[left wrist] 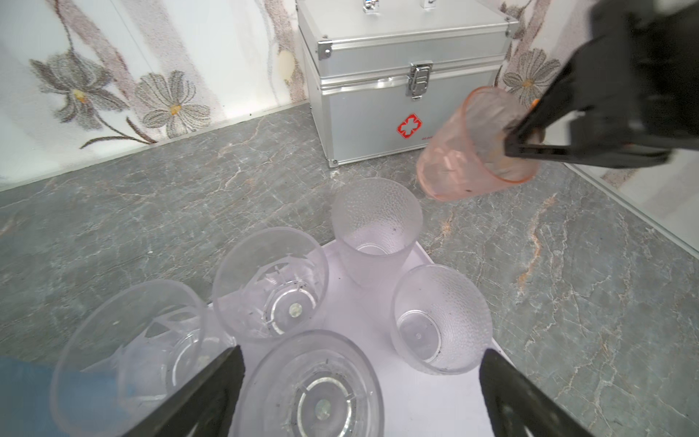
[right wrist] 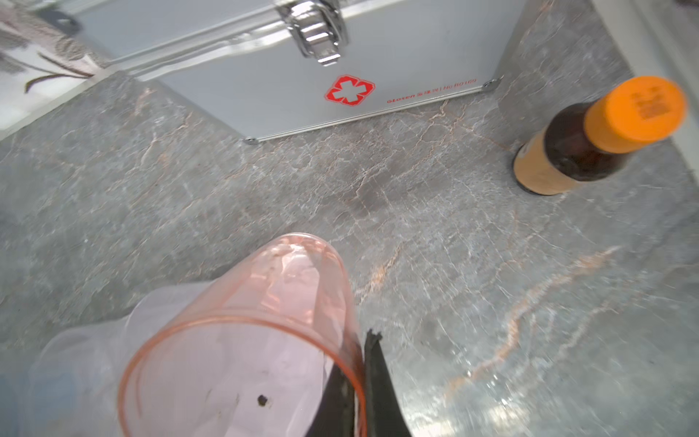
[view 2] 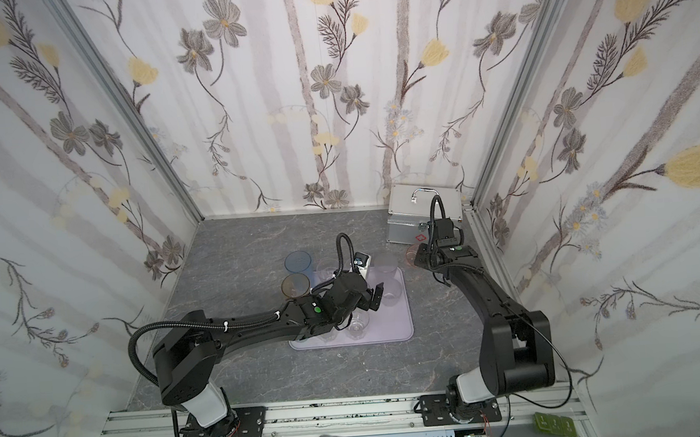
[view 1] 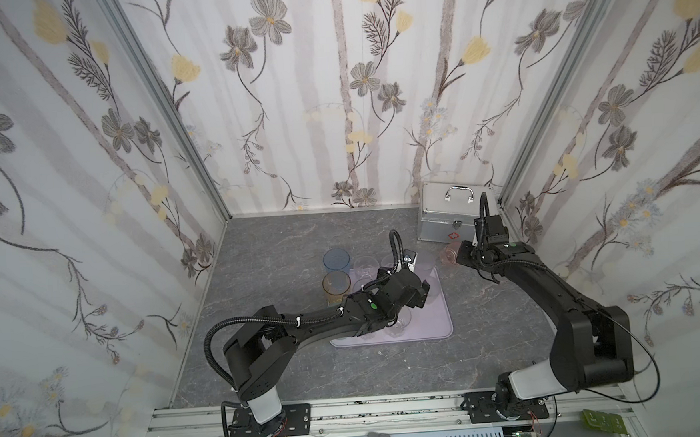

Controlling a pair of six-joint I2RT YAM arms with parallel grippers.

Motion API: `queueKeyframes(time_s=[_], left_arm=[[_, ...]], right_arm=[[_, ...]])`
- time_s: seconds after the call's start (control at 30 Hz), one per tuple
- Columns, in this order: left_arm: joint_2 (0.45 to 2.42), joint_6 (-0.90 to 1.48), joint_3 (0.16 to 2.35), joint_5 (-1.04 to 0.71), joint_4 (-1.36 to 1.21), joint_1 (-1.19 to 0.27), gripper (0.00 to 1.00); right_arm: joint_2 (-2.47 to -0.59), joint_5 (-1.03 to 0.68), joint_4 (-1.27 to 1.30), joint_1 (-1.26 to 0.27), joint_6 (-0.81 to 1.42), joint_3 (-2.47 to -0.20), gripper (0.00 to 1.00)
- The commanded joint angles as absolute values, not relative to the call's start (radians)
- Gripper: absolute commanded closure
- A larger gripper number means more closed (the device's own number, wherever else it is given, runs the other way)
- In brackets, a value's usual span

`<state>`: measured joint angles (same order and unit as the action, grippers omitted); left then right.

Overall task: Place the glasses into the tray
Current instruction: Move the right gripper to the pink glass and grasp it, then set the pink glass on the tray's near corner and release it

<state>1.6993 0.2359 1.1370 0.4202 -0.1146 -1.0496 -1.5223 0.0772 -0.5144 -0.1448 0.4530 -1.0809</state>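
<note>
Right wrist view: right gripper (right wrist: 359,348) clamps translucent pink tumbler (right wrist: 227,340) near silver metal case (right wrist: 264,75) and brown orange-capped bottle (right wrist: 567,151); left gripper (left wrist: 361,355) spread wide.

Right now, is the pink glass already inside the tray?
No, the right claw grips the pink glass by its rim, tilted, beside the silver case and outside the tray.

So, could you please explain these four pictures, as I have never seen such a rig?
Two black robot arms work at a grey table. Two pictures look down from overhead; two come from cameras on the arms' wrists. A lilac tray holds clear tumblers and frosted tumblers; a blue tumbler and an amber tumbler stand beside it, a silver first-aid case and a brown bottle further off. The right claw is shut on the tilted pink tumbler; the left claw hangs open above the tray.
</note>
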Motion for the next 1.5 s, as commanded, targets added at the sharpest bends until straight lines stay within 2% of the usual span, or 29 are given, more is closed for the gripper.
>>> queueKeyframes(time_s=[0.0, 0.17, 0.27, 0.37, 0.5, 0.67, 1.17, 1.23, 1.4, 1.47], left_arm=[[1.648, 0.238, 1.124, 0.439, -0.13, -1.019, 0.0], [1.577, 0.242, 1.094, 0.439, -0.13, -0.982, 0.0], [1.556, 0.254, 1.072, 0.439, -0.13, -0.971, 0.0], [1.547, 0.268, 1.053, 0.44, -0.13, -0.967, 0.0], [1.543, 0.282, 1.036, 0.443, -0.131, -0.962, 0.0], [1.528, 0.294, 1.012, 0.438, -0.13, -0.961, 0.0], [1.519, 0.301, 0.996, 0.444, -0.132, -0.953, 0.0], [1.515, 0.298, 0.994, 0.448, -0.132, -0.951, 0.0], [1.492, 0.292, 0.98, 0.455, -0.13, -0.94, 0.0], [1.481, 0.278, 0.98, 0.455, -0.13, -0.929, 0.0]], right_arm=[[-1.432, 0.162, -0.71, -0.202, 0.401, -1.095, 0.95], [-1.294, 0.227, -0.923, -0.284, 0.405, -1.062, 0.95], [-1.249, 0.173, -1.017, -0.321, 0.421, -1.017, 0.95], [-1.232, 0.167, -1.049, -0.426, 0.474, -0.961, 0.95], [-1.308, 0.124, -1.006, -0.539, 0.509, -0.925, 0.95], [-1.442, 0.113, -0.915, -0.607, 0.509, -0.945, 0.95], [-1.622, 0.168, -0.795, -0.59, 0.458, -0.953, 0.94], [-1.635, 0.162, -0.796, -0.587, 0.451, -0.958, 0.89], [-1.614, 0.146, -0.819, -0.587, 0.438, -0.993, 0.65], [-1.603, 0.147, -0.838, -0.579, 0.43, -1.029, 0.59]])
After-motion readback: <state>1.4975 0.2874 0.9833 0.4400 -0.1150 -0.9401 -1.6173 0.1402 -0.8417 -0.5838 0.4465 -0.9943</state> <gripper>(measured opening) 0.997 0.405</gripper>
